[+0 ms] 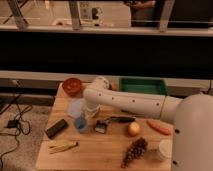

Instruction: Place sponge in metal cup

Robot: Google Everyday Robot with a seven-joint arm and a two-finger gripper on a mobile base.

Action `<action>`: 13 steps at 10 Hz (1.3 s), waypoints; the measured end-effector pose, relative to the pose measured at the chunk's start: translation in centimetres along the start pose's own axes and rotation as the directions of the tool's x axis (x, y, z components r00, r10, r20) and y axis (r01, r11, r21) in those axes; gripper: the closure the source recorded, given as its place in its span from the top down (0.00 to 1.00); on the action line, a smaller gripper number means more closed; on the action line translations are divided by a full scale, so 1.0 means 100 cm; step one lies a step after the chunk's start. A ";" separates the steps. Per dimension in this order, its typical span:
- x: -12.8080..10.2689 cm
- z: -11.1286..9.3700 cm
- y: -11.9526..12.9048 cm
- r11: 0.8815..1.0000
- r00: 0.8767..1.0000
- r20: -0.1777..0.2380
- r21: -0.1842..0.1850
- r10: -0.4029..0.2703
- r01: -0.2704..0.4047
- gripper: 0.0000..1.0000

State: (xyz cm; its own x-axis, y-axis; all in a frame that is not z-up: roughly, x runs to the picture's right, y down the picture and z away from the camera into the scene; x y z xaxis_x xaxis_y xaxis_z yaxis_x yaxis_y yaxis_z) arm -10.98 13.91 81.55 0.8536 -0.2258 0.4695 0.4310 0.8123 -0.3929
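Just one gripper (92, 114) — jaws closed, load unclear — beside one blue cup (81, 123), one red bowl (72, 86), one carrot (159, 127).

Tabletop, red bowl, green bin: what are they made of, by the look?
Tabletop: light wood, matte, warm even tan. Red bowl: plastic or glazed ceramic, cannot tell; uniform colour. Green bin: probably moulded plastic; flat saturated green, thin rim. The hand hangs shut, low over the table, just behind the blue cup.

The pincer (92, 113) hangs over the desk (100, 150) just behind the blue cup (81, 123), its closed tips too blurred to show whether they hold anything. The robot's body (192, 132) is cut off by the right edge
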 end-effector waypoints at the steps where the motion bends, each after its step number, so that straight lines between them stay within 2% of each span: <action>1: 0.002 0.000 0.000 1.000 1.000 -0.001 0.001 0.001 -0.001 0.00; 2: -0.001 -0.002 -0.003 1.000 1.000 -0.001 0.005 -0.010 0.010 0.00; 6: -0.036 -0.022 -0.043 0.994 0.995 -0.009 0.044 -0.095 0.095 0.00; 9: -0.035 -0.028 -0.053 0.990 0.992 -0.025 0.063 -0.123 0.125 0.00; 13: -0.008 -0.035 -0.055 0.991 0.993 -0.058 0.082 -0.100 0.104 0.00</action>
State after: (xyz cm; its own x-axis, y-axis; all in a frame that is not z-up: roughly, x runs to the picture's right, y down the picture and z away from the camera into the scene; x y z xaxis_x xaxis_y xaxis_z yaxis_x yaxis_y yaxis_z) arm -13.01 7.70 80.54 0.8219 -0.3361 0.4599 0.4921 0.8256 -0.2761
